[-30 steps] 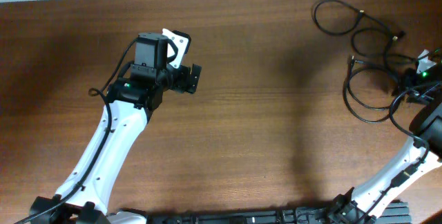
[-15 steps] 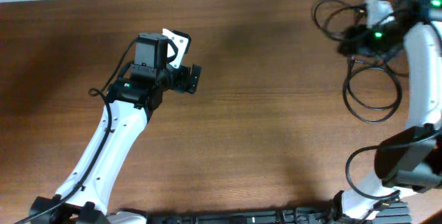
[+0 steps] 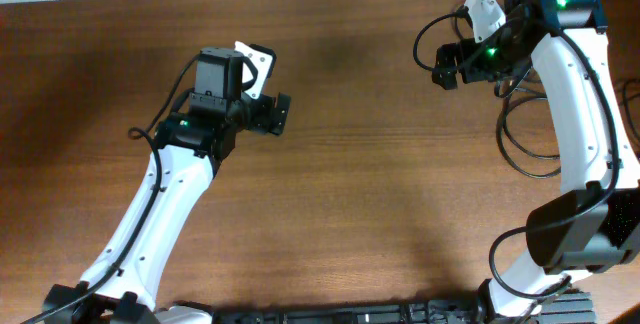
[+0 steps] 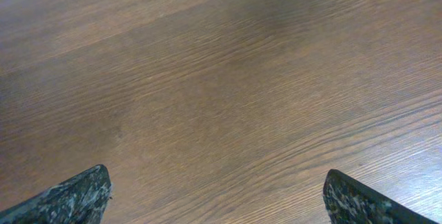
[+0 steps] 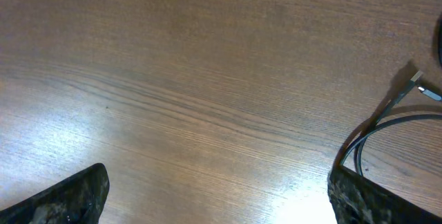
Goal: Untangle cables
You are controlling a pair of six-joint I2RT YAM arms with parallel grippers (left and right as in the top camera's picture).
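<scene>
Left fingers [image 3: 281,113] are parked over the middle-left of the brown wooden worktop [image 3: 380,194], well apart from anything to do with the job. In the left wrist view they [image 4: 76,196] are spread wide with only bare wood between them, so released and gripping nothing.

The cables [image 3: 512,159] are over at the far right edge of the worktop, thin black loops lying flat on the wood, partly hidden under the white right arm [image 3: 580,114]. That arm reaches up toward the top right corner, and the right fingers [image 3: 445,64] sit just left of the pile. One thin loop [image 3: 422,34] arcs out past the fingers on their left side.

From the right wrist view, the right fingers [image 5: 359,196] are also spread apart, not clenched. A couple of strands of the cables [image 5: 387,124] curve in from the right edge and run right up to the right-hand finger tip. Can't tell whether they touch it or just pass beneath. A straight bit ending in a small metal plug [image 5: 416,79] sticks up from the same spot. Between the two tips it's just wood.
</scene>
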